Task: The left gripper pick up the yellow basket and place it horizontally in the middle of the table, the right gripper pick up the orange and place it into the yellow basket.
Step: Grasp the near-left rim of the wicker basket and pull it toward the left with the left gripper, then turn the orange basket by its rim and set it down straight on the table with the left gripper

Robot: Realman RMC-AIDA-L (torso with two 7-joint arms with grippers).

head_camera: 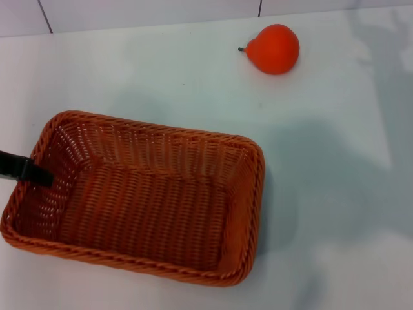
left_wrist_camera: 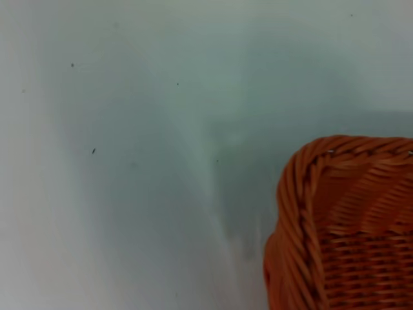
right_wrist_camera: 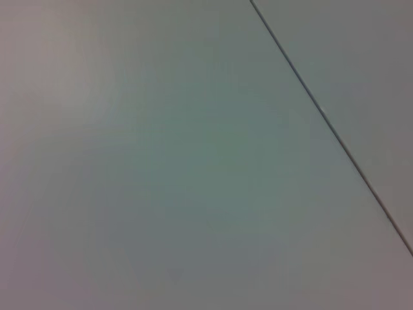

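The yellow basket [head_camera: 139, 197], an orange-brown woven wicker tray, lies flat on the white table at the lower left of the head view, long side across. My left gripper [head_camera: 29, 170] shows only as a black tip coming in from the left edge and reaching over the basket's left rim. One corner of the basket shows in the left wrist view [left_wrist_camera: 342, 226]. The orange [head_camera: 275, 48] lies on the table at the far right of centre, apart from the basket, its dark stem pointing left. My right gripper is out of view.
The white table [head_camera: 335, 194] stretches to the right of the basket and in front of the orange. Its far edge meets a tiled wall [head_camera: 148, 13]. The right wrist view shows only a pale surface with a dark seam [right_wrist_camera: 329, 126].
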